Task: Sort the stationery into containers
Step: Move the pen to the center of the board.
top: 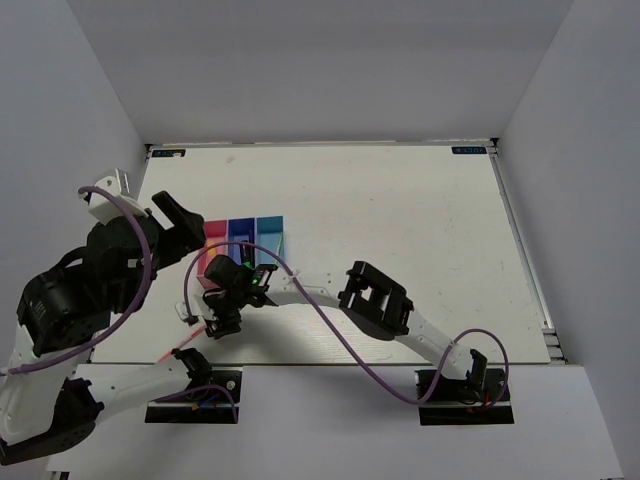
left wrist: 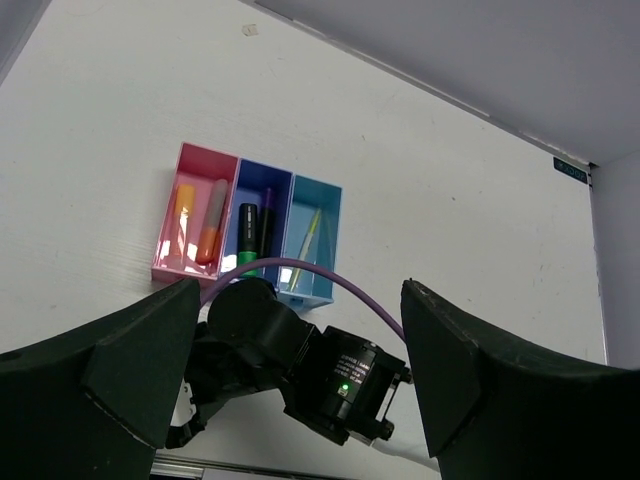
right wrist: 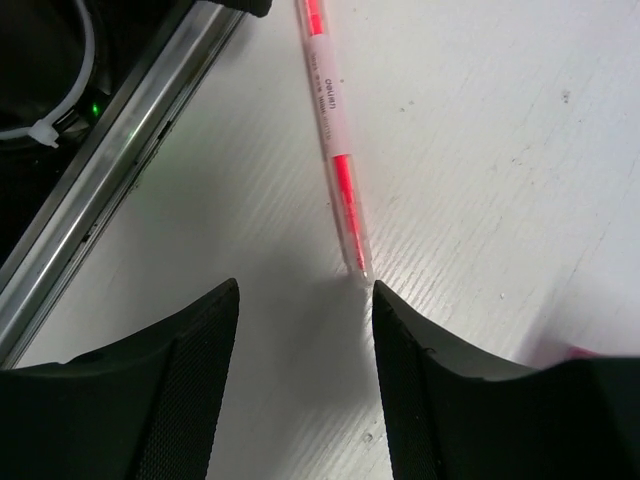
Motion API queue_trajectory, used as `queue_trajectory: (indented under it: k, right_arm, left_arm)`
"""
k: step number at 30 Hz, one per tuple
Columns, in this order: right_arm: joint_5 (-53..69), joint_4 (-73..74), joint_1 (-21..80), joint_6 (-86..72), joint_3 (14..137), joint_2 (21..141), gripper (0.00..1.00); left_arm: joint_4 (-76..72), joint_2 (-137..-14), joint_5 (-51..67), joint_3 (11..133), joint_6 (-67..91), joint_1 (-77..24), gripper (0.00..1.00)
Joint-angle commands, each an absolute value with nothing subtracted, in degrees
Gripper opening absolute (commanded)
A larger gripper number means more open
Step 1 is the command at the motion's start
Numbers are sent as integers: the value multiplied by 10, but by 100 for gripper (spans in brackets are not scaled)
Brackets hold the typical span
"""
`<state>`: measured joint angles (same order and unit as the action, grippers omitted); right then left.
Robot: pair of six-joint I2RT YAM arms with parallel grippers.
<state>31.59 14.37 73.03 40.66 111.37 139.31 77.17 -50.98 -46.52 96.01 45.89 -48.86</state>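
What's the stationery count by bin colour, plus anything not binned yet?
pink bin: 2
dark blue bin: 2
light blue bin: 1
Not binned, red pen: 1
Total: 6

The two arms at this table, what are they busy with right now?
The right gripper, open, hangs low over a thin red-pink pen lying on the table near its near left edge; the pen is not gripped yet. The left gripper, also open and empty, hangs above the three joined bins. Two orange markers lie in the pink bin, a green marker and a purple marker in the dark blue bin, a thin yellowish pen in the light blue bin.
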Motion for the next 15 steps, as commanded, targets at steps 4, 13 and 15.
queue_trajectory:
  k: [4,13,15]
  right_arm:
    - [315,97,727,377,1143,1407,59]
    - [332,76,722,352,1158,1433,57]
    - [333,69,722,342,1159,1439,56]
  left_arm:
    - [1036,-505,-461,940,454,-487,93]
    - [1036,-505,-460,940,455,-487,93]
    - [1035,-505,-460,940,456,-486,93]
